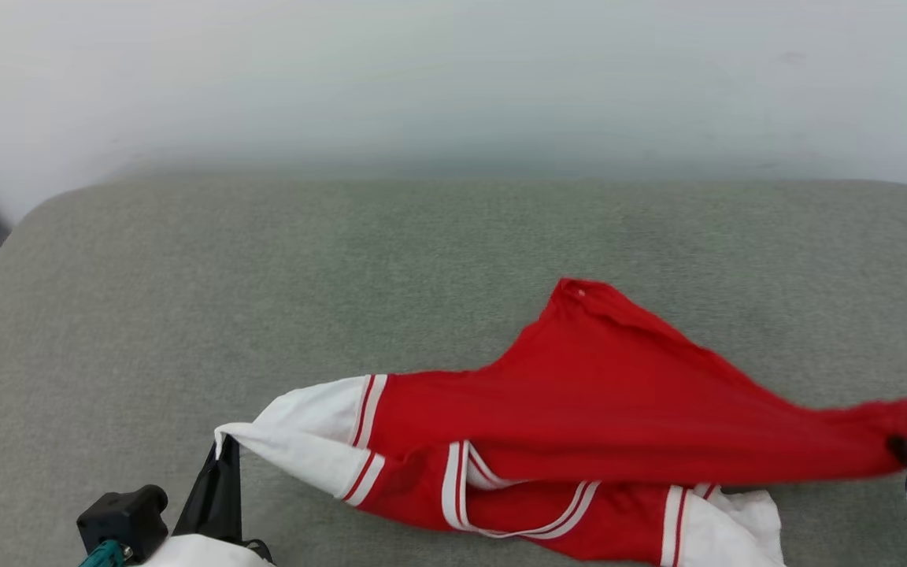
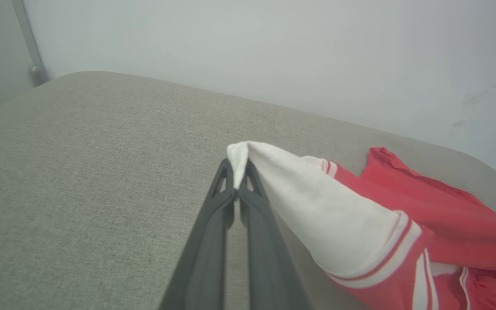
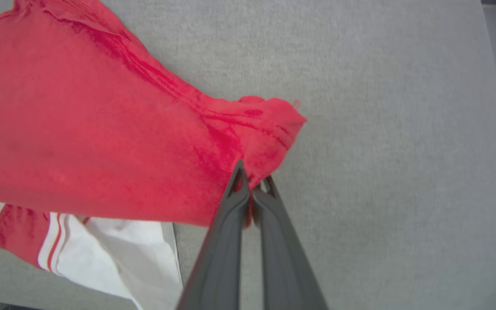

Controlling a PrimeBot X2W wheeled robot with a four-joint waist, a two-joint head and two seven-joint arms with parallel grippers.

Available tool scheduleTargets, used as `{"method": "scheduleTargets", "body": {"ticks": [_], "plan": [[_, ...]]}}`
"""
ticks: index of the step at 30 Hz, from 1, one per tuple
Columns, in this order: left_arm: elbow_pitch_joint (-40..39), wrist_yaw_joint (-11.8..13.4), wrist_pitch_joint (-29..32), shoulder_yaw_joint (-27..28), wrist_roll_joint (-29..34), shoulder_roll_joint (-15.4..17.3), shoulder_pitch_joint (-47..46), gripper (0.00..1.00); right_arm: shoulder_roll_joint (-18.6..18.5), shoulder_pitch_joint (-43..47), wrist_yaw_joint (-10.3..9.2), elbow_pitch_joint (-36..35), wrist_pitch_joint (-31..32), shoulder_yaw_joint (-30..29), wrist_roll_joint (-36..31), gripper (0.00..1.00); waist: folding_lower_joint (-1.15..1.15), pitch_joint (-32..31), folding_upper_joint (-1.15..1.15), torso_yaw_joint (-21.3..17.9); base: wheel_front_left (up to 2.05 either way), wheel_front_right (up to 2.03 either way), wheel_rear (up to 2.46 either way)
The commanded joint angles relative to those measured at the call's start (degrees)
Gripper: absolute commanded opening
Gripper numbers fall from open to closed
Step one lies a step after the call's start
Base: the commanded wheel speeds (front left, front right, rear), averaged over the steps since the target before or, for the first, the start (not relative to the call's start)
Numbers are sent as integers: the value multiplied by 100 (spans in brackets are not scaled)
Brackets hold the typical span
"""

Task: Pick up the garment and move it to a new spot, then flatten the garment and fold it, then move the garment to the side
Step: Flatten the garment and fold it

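On the grey pad [image 1: 264,276], robot-side and right of centre, the shirt [image 1: 579,394] lies rumpled. L gripper [image 2: 236,174] is clenched on a white sleeve tip and R gripper [image 3: 253,183] on a red hem corner, prob. to pull it taut btwn them for flattening.

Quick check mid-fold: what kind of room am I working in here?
Likely a plain indoor workroom or lab: a grey fabric-covered pad with rounded corners, a bare pale wall behind it, a red shirt on it.
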Motion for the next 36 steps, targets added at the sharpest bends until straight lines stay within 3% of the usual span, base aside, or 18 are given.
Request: {"method": "scheduleTargets", "body": {"ticks": [1,6,12,13,14,16,20,21,23,27,31,36], "plan": [[-14,38,15,54,-35,34,96,0,119,446,-3,-252,65,-139,44,0,2,-318,0,-369,0,0,0],[-13,120,37,117,-80,79,272,0,551,1886,-3,-1018,300,-470,-68,0,2,-377,0,-587,0,0,0],[52,98,62,102,-114,111,230,0,1350,2998,-3,-1250,538,-683,-156,0,2,-346,0,-662,0,0,0],[69,82,75,98,-115,125,216,0,1466,3062,-3,-1275,476,-767,-185,36,2,-336,0,-670,0,0,0],[86,65,84,90,-118,129,196,0,1523,3092,-3,-1307,385,-809,-266,100,2,-330,0,-675,0,0,0],[104,54,82,79,-121,133,175,0,1615,3115,-3,-1327,306,-819,-252,100,2,-321,0,-679,0,0,0],[153,10,120,26,-86,161,83,0,1580,2814,-3,-1579,-780,-878,-326,100,2,-284,0,-654,0,0,0],[153,10,120,26,-86,161,83,0,1580,2814,-3,-1579,-780,-878,-326,100,2,-284,0,-654,0,0,0],[124,-6,158,-21,-48,174,6,0,1539,2532,-3,-1570,-1670,-964,-332,100,2,-245,0,-585,0,0,0],[53,-25,202,-95,-2,191,-115,0,1527,2000,-2,-1346,-2489,-917,-282,100,2,-120,0,-480,0,0,0],[-61,-37,225,-147,80,212,-313,0,1337,1338,-3,-1053,-2462,-477,-248,100,2,169,0,-357,0,0,0],[-143,-103,242,-247,157,203,-580,0,1018,638,-3,-802,-1813,241,-229,100,2,504,0,-205,0,0,0]]}}
